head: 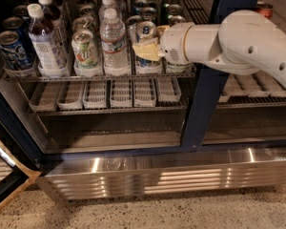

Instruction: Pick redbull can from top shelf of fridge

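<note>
The redbull can (146, 31), slim and silver-and-blue with a pull-tab top, stands at the front of its lane on the top shelf (57, 76), a grey wire rack inside the fridge (204, 94). My gripper (148, 50), with yellowish pads on a white arm, reaches in from the right. It sits right at the can's front, over its middle. The can stands upright on the shelf. The can's middle is hidden behind the gripper.
Left of the can stand a water bottle (113, 42), a green-patterned can (84, 49), a tea bottle (44, 39) and a dark-blue can (10, 49). A lower rack holds white ribbed trays (119, 92). The open door edge (5, 185) is at lower left, beside the ribbed steel base panel (171, 171).
</note>
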Robot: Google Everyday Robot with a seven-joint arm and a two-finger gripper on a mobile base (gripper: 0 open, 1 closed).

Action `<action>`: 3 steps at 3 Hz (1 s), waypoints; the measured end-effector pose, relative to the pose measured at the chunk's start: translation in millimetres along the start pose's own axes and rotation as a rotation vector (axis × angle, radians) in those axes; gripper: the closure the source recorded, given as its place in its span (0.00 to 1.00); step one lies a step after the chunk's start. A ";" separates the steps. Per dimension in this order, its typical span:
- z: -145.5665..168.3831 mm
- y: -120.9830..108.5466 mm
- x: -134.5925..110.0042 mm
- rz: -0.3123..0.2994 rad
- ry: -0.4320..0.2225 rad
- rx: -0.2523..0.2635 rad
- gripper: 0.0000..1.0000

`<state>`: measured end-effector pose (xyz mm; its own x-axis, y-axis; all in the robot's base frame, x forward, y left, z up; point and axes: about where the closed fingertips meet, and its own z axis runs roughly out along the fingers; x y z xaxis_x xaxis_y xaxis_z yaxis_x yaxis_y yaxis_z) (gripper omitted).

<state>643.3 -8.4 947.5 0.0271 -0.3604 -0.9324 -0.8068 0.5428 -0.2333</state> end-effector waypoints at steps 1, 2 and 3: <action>0.0 0.0 0.1 0.000 0.000 0.000 1.00; 8.1 8.2 20.7 0.065 0.009 -0.006 1.00; 10.1 7.5 23.4 0.076 0.009 -0.009 1.00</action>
<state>643.9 -5.1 921.2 -0.0397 -0.3256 -0.9447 -0.8114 0.5622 -0.1597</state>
